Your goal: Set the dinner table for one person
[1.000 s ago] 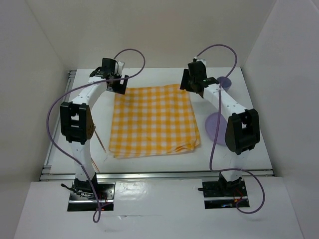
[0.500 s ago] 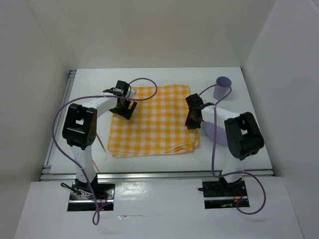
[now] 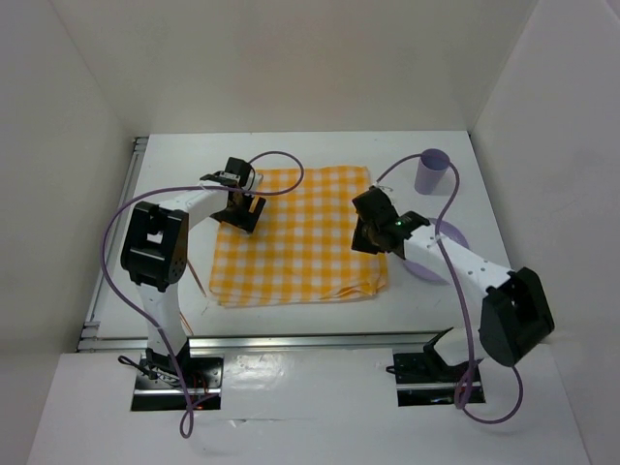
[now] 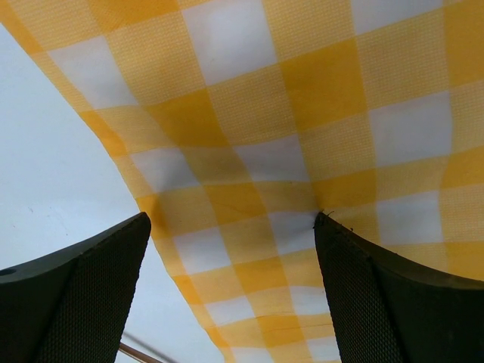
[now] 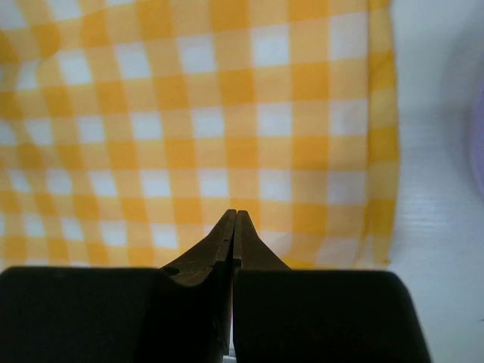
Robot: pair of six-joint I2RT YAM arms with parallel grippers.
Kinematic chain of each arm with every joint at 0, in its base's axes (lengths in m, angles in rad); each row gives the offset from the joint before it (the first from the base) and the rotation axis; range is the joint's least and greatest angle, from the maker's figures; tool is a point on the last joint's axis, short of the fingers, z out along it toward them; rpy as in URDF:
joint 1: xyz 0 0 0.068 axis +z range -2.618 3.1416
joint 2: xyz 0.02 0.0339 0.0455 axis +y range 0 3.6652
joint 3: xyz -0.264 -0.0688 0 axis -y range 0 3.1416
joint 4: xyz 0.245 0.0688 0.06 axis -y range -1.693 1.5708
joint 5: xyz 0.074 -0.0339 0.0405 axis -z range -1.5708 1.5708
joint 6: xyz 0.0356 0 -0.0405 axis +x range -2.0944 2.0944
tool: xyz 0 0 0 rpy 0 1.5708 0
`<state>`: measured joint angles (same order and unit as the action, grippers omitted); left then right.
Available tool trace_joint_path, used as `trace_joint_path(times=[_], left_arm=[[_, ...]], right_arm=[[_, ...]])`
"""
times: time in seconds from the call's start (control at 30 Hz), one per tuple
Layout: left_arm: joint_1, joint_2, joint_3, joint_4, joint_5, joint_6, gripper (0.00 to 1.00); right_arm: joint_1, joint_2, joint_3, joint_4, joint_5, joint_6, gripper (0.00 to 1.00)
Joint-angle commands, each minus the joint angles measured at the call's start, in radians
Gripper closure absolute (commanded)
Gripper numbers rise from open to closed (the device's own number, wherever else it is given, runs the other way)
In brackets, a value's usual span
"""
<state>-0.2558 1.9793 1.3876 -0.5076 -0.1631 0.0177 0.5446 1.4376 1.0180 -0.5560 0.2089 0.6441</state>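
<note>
The dinner table (image 3: 320, 147) is a white top with a yellow-and-white checked cloth (image 3: 295, 242) spread in its middle. My left gripper (image 3: 242, 211) rests open on the cloth's left edge; in the left wrist view the gripper (image 4: 232, 223) straddles the cloth (image 4: 302, 98) and bare table (image 4: 53, 174), holding nothing. My right gripper (image 3: 366, 235) is over the cloth's right side. Its jaws (image 5: 236, 215) are shut with nothing between them, above the cloth (image 5: 189, 113).
A purple cup (image 3: 431, 172) stands upright at the far right. A purple plate (image 3: 444, 260) lies right of the cloth, partly under my right arm; its rim (image 5: 479, 144) shows in the right wrist view. A thin wooden stick (image 3: 197, 276) lies left of the cloth.
Both grippers came in from the cloth's far corners toward its sides. The right gripper shut, and its elbow swung out to the right. The left gripper has barely moved in the last half second.
</note>
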Motion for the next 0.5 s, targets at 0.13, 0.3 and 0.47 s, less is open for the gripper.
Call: trace_joint_path(times=[0.13,0.3,0.47], left_arm=[[-0.003,-0.022,0.039,-0.065,-0.023,-0.058,0.05],[-0.003,-0.025,0.064,-0.091,-0.023,-0.058,0.05],[-0.003,-0.025,0.076,-0.072,-0.044,-0.038,0.05]], right_arm=[[0.029,-0.134,-0.222,-0.012,-0.043,0.166,1.0],[0.029,-0.066,-0.33,-0.036,-0.075,0.256,1.0],[0.029,-0.054,-0.381,-0.037,-0.057,0.305,1.0]])
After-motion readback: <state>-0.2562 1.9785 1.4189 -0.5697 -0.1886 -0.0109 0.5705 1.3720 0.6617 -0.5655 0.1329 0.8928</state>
